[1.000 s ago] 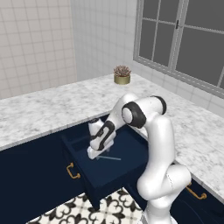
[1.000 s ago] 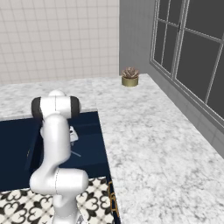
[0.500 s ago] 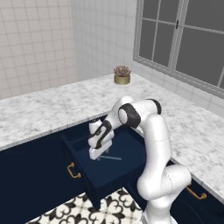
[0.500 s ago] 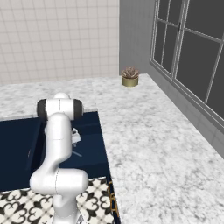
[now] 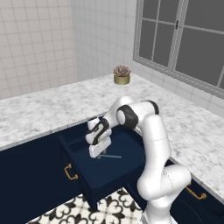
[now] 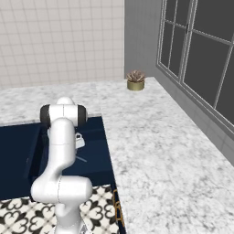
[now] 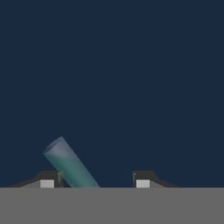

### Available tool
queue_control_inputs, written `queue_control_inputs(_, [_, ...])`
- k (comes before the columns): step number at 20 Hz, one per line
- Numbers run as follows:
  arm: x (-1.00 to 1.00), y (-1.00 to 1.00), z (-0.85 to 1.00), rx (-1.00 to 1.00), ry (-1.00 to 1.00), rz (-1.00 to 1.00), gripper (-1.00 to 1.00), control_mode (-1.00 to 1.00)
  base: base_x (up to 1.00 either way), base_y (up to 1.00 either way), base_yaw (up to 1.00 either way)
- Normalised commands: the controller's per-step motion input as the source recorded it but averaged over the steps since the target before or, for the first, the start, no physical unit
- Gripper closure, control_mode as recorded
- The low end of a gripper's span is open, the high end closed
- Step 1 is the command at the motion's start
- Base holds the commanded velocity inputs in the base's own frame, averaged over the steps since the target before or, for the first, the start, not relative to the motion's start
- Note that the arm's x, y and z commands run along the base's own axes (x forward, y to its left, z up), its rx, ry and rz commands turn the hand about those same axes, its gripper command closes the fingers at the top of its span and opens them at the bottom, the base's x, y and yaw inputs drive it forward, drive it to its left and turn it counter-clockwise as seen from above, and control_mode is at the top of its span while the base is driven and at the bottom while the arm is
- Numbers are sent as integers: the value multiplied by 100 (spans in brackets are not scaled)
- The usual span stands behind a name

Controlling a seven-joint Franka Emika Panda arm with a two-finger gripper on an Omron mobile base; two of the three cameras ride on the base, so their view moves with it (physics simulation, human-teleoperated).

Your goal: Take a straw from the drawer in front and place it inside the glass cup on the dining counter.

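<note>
Even, soft light fills both base views, bright without glare. The marble bench [image 5: 48, 109] and the tiled wall [image 5: 30, 39] read pale and clear. The window [image 5: 183, 39] at 1 o'clock in the left base view is dark grey and throws no beam. Shadows are faint: a soft one lies under the plant pot [image 5: 122, 79]. The inside of the drawer [image 5: 127, 162] is dim and nearly flat navy, so its edges are hard to part. The hand view is dark, uniform blue, with the straw [image 7: 70, 164] at 7 o'clock shown sharp-edged and clear. Rendering is slightly coarse, with no edge distortion.
</note>
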Motion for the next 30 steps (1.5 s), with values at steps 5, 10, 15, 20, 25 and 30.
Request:
queue_control_inputs(5, [-34, 0, -66, 1, 0, 6, 100, -100, 0, 0, 0])
queue_control_inputs(10, [-28, 0, -37, 2, 0, 2, 100, -100, 0, 0, 0])
queue_control_inputs(15, [-14, -2, -10, 11, 0, 0, 100, -100, 0, 0, 0])
queue_control_inputs(20, [-39, 0, 39, 13, -11, -9, 100, -100, 0, 0, 0])
queue_control_inputs(25, [-25, 0, 80, 9, -11, -34, 100, -100, 0, 0, 0])
queue_control_inputs(30, [-20, 0, 99, 5, -1, -40, 100, -100, 0, 0, 0])
